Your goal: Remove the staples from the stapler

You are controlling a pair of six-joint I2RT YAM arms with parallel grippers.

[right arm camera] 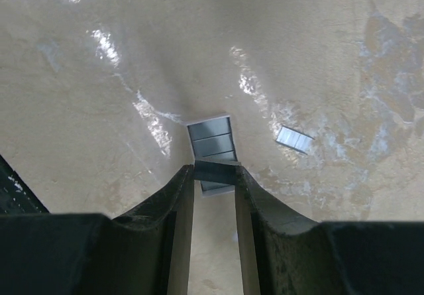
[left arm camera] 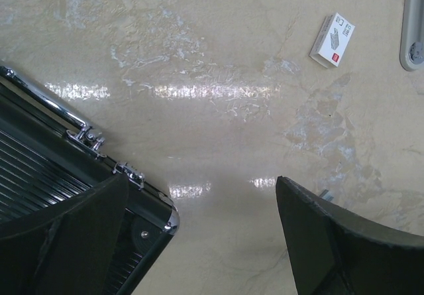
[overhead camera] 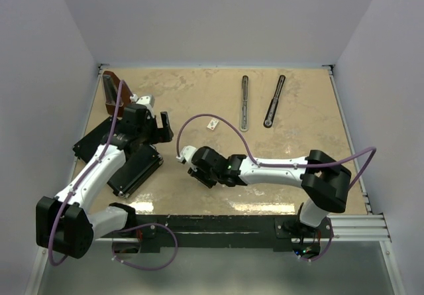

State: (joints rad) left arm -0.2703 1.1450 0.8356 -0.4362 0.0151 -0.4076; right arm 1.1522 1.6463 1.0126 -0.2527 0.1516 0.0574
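Right wrist view: my right end effector (right arm camera: pixel 214 170), arm reaching low and leftward over the surface (overhead camera: pixel 199 96), clamped on a staples strip (right arm camera: pixel 211 139), second strip (right arm camera: pixel 293 139) loose nearby, stapler (overhead camera: pixel 244 103) lying apart at the far side, unloading seemingly near done; left end effector (left arm camera: pixel 202 182) spread wide, empty.

Silvery-grey staples (right arm camera: pixel 211 139), black stapler (overhead camera: pixel 274 101), beige mottled table (overhead camera: pixel 199 96), white-and-red box (left arm camera: pixel 332 40)
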